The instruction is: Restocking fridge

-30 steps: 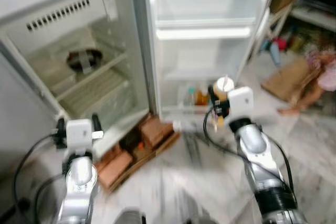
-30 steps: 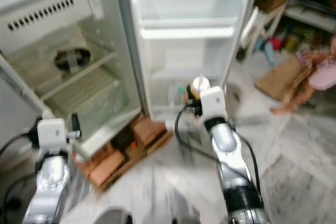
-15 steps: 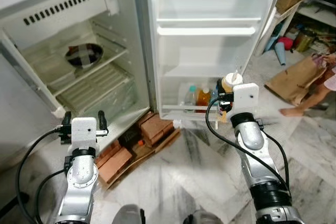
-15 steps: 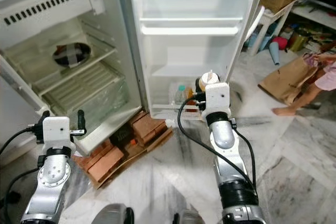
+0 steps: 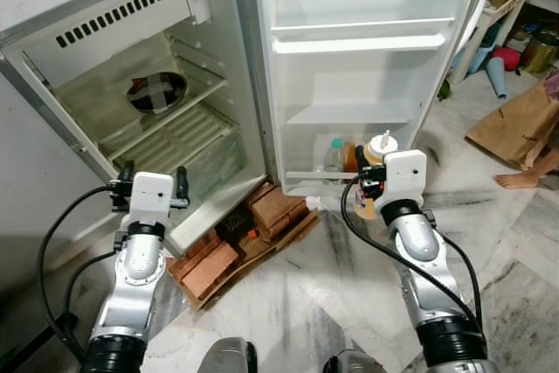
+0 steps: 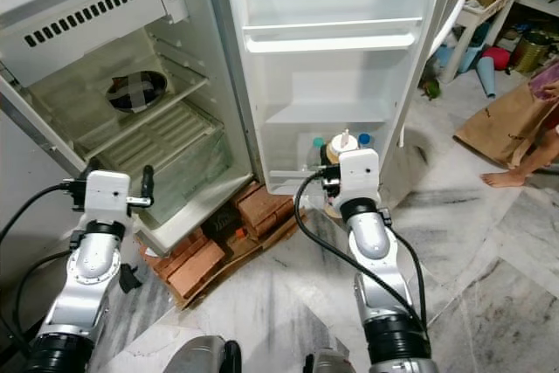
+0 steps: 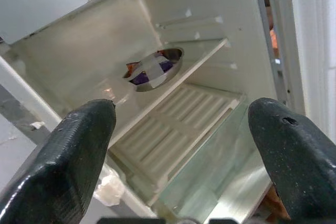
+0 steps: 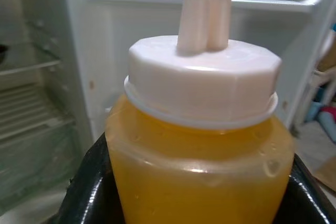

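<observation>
While its fingers clamp the orange bottle (image 8: 199, 145), the right gripper (image 5: 371, 189) hangs before the fridge door's (image 5: 367, 67) bottom rack (image 5: 306, 179).
That bottle has a white cap with a spout; three bottles (image 5: 334, 156) stand in the rack behind it. The left gripper (image 7: 178, 150), fingers spread, faces the open fridge (image 5: 131, 58), where a foil-taped bowl (image 7: 153, 69) sits on a shelf. Bricks (image 5: 262, 220) prop the fridge on the marble floor (image 5: 332, 303); a box's lettering is partly readable.

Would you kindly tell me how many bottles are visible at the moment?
4. A yellow bottle sits in the right hand. A clear bottle, an orange bottle and a blue-capped bottle stand on the door's bottom shelf. The held bottle may hide more.
</observation>
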Robot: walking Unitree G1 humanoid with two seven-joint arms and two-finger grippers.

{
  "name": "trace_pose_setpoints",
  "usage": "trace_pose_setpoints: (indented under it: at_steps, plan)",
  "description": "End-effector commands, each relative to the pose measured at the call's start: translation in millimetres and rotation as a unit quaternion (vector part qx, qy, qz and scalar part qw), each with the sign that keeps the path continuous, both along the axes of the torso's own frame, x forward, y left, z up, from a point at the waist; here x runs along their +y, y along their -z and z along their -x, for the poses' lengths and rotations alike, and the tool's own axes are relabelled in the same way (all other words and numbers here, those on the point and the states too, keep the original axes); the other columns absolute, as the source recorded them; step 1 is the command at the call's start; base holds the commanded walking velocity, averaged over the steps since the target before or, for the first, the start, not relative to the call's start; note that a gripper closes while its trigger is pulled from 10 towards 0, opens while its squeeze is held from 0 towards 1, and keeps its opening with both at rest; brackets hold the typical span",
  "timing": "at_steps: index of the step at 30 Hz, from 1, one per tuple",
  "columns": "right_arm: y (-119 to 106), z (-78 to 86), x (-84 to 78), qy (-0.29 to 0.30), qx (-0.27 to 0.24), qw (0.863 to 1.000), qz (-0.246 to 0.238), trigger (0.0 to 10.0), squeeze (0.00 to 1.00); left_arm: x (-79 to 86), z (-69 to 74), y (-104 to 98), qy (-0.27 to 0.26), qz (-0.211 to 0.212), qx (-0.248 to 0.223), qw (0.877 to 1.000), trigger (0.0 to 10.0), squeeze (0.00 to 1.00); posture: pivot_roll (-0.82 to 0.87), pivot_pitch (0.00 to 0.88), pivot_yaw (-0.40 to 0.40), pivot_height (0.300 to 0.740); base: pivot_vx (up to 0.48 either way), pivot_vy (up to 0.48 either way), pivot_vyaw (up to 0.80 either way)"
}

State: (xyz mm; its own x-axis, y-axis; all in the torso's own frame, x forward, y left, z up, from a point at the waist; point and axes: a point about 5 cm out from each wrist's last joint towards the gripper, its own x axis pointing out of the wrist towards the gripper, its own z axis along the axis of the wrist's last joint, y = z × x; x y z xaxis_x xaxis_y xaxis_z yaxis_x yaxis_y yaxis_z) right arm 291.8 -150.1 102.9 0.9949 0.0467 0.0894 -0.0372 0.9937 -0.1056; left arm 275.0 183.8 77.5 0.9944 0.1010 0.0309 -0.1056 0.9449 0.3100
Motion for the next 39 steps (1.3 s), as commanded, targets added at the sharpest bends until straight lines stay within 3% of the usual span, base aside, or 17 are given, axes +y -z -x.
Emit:
trace_pose_setpoints:
  at_steps: [1,7,14,27,39]
  plan:
    - [-4.6,1.5,1.1,0.011,-0.019,1.0,0.001,10.0,0.0,0.9,3.0,5.1,-0.006,0.003,0.006,1.0,10.0,0.0,0.06,0.071,0.063,0.74,0.0,0.0,0.0]
    - [-3.3,0.4,3.0,0.006,-0.02,1.0,0.004,10.0,0.0,-1.4,13.9,19.5,-0.02,0.022,0.024,0.999,10.0,0.0,0.07,0.05,0.013,0.74,0.0,0.0,0.0]
    - [8.7,1.0,-8.4,0.013,-0.001,1.0,0.02,10.0,0.0,4.3,16.2,19.0,-0.041,0.04,0.018,0.998,10.0,0.0,0.07,0.046,-0.012,0.74,0.0,0.0,0.0]
    - [5.7,-5.5,-2.5,-0.006,-0.008,1.0,0.029,10.0,0.0,1.9,14.5,16.6,-0.017,0.035,0.009,0.999,10.0,0.0,0.07,0.058,-0.012,0.74,0.363,0.284,0.0]
    - [3.5,-11.8,-0.2,-0.004,-0.012,0.999,0.031,10.0,0.0,-6.5,13.7,15.8,-0.003,0.04,0.008,0.999,10.0,0.0,0.08,0.063,-0.01,0.74,0.331,0.0,0.0]
